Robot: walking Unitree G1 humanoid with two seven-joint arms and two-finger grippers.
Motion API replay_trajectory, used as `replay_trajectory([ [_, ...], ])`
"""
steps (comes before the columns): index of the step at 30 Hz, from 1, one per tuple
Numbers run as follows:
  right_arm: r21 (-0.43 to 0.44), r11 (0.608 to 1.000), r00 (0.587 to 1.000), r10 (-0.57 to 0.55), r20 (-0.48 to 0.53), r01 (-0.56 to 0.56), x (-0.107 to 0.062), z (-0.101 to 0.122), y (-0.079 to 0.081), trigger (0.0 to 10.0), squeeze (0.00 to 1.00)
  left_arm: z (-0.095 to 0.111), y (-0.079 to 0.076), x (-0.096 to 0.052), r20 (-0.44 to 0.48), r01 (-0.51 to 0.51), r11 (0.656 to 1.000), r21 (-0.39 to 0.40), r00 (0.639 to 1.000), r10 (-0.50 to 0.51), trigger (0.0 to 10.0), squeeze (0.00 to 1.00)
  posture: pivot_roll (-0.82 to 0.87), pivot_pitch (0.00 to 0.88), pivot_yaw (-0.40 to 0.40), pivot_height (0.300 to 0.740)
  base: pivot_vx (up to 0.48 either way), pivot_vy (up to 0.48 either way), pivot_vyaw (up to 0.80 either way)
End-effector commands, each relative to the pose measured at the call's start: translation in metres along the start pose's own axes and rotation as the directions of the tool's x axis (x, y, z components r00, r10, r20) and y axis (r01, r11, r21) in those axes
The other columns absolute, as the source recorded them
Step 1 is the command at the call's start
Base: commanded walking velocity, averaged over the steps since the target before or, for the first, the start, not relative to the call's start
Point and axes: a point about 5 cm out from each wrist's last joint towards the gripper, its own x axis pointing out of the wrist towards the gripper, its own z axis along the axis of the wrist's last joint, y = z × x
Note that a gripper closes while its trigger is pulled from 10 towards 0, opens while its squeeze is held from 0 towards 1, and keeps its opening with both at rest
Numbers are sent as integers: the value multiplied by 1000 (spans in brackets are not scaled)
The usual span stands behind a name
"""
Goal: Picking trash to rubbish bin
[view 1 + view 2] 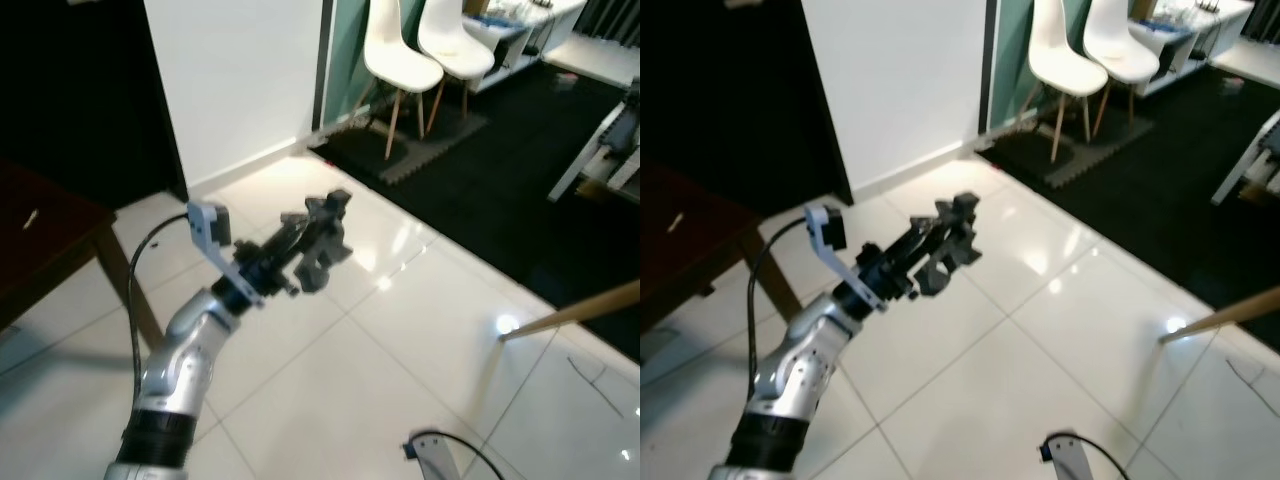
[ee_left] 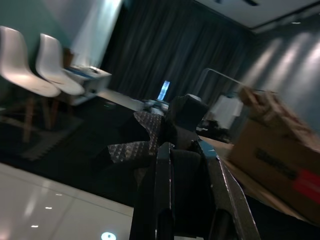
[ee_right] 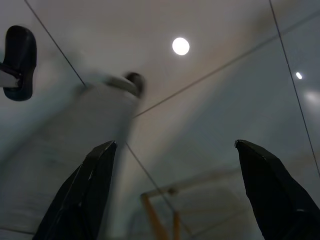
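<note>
My left arm is raised over the white tiled floor, reaching forward toward the wall corner. Its gripper is shut, the two black fingers pressed side by side with a dark, crumpled piece of trash held at the tips. My right gripper hangs low and open, its fingers wide apart over glossy tiles with nothing between them. Part of the right arm with a black cable shows at the bottom edge.
A dark wooden table stands at the left. A white wall rises ahead. Two white chairs stand on black carpet beyond. A wooden leg slants in at the right. A cardboard box appears in the left wrist view.
</note>
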Motion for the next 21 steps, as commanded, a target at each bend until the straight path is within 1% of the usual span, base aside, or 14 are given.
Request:
replay_trajectory([
  [1, 12, 1000, 1000, -5, -30, 6, -1, -10, -3, 10000, 0, -4, -3, 1, -17, 12, 1000, -8, 1000, -12, 10000, 0, 149, 92, -21, 740, 0, -401, 0],
  [5, 14, 1000, 1000, -7, -31, 7, -1, -11, -3, 10000, 0, -5, -3, 0, -14, 10, 1000, -13, 1000, -10, 10000, 0, 149, 95, -24, 740, 0, -399, 0],
  [7, 14, 1000, 999, -7, -32, 8, -1, -11, -3, 10000, 0, -5, -3, 1, -12, 10, 1000, -24, 1000, -10, 10000, 0, 150, 95, -25, 740, 0, -262, 0],
  [9, 13, 1000, 999, -7, -35, 8, -1, -11, -3, 10000, 0, -3, -1, 1, -3, -4, 999, -32, 1000, 4, 10000, 0, 149, 95, -24, 740, 0, 0, 0],
  [16, 17, 1000, 999, 1, -46, 0, -1, -13, -2, 10000, 0, 1, 2, 0, 13, -18, 999, -28, 1000, 18, 10000, 0, 150, 96, -19, 740, 0, 0, -771],
  [21, 20, 1000, 998, 10, -55, -9, -1, -15, 0, 10000, 0, 7, 6, -2, 26, -30, 999, -11, 999, 30, 10000, 0, 150, 100, -16, 740, 0, 0, -785],
])
